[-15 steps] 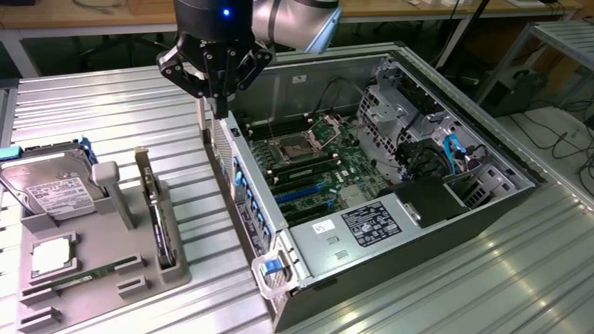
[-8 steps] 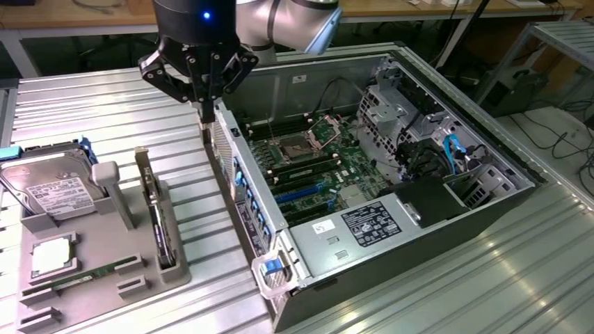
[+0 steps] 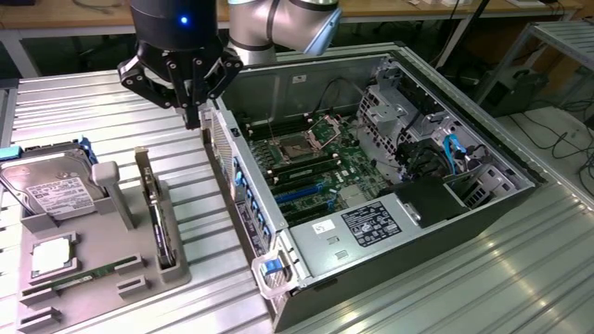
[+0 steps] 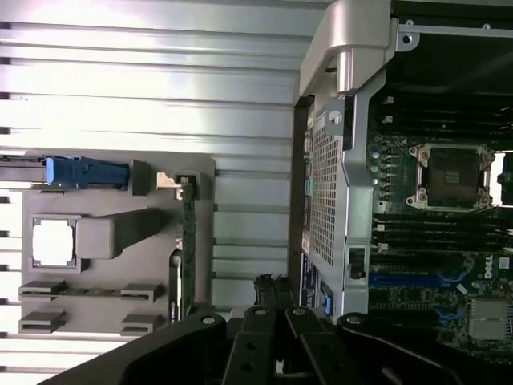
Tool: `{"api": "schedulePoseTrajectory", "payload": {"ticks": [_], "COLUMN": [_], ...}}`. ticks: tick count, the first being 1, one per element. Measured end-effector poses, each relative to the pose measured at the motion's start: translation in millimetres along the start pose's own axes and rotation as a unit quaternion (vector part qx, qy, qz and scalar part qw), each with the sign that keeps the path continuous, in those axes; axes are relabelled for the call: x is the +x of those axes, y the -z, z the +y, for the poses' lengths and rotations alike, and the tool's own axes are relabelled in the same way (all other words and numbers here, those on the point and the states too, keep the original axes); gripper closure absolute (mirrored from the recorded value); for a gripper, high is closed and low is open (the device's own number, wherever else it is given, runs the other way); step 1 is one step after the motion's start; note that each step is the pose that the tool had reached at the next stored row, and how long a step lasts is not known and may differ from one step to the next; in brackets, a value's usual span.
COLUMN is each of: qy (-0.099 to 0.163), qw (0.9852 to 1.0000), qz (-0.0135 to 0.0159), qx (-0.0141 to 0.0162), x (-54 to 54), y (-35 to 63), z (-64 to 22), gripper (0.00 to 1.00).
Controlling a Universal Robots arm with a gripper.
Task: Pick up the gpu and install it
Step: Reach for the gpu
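One gpu (image 3: 156,209) upright in gray tray (image 3: 102,240) slot, w/ HDD (image 3: 55,184).

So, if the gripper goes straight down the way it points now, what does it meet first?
Most likely the bare ribbed table, in the strip between the grey fixture and the computer case. The shut gripper hangs very near the case's rear panel, so it might graze that; depth is unclear.
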State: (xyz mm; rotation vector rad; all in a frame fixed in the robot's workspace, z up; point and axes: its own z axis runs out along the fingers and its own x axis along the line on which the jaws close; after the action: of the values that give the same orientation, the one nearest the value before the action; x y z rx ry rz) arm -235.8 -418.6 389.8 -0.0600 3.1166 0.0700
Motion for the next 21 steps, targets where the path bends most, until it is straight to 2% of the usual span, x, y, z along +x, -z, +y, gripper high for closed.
{"api": "schedulePoseTrajectory", "payload": {"ticks": [21], "qy": [0.000], "qw": [1.0000], "qz": [0.0001], "qx": [0.0000], "x": [50.8], "y": [-0.4], "z": [-7.4], "gripper": [0.89]}}
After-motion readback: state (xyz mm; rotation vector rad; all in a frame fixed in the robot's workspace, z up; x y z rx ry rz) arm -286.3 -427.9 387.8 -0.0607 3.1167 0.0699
